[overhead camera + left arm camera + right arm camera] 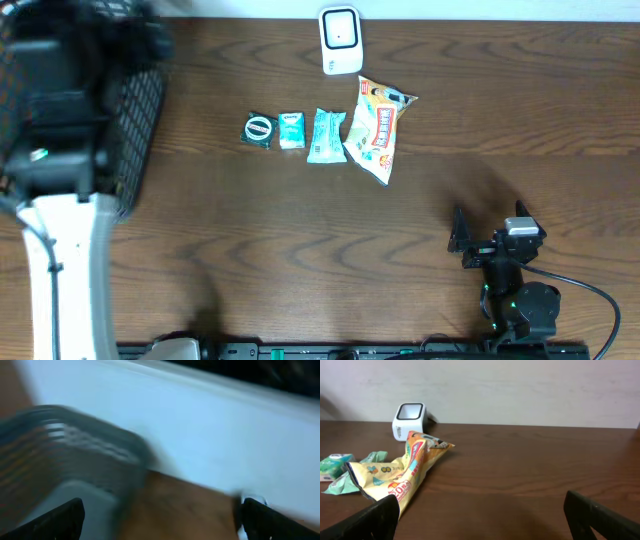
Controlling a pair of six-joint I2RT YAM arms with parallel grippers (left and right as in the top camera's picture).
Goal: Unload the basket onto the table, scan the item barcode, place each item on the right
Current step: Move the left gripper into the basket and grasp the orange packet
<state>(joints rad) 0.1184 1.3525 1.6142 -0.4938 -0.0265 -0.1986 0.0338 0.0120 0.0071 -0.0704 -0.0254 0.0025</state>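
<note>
Bag and packets lined up near scanner, presumably for picking; left gripper by basket, right gripper facing bag, both wide, empty.

White scanner, yellow-orange snack bag — dark wood-grain table.

Brown table carries scanner, basket, snack bag and 3 small packets.

Front and middle: bare desk, open for passing.
Back row: small packets and snack bag, close together.
Far edge: scanner just behind the bag.
Left side: basket blocks.
</note>
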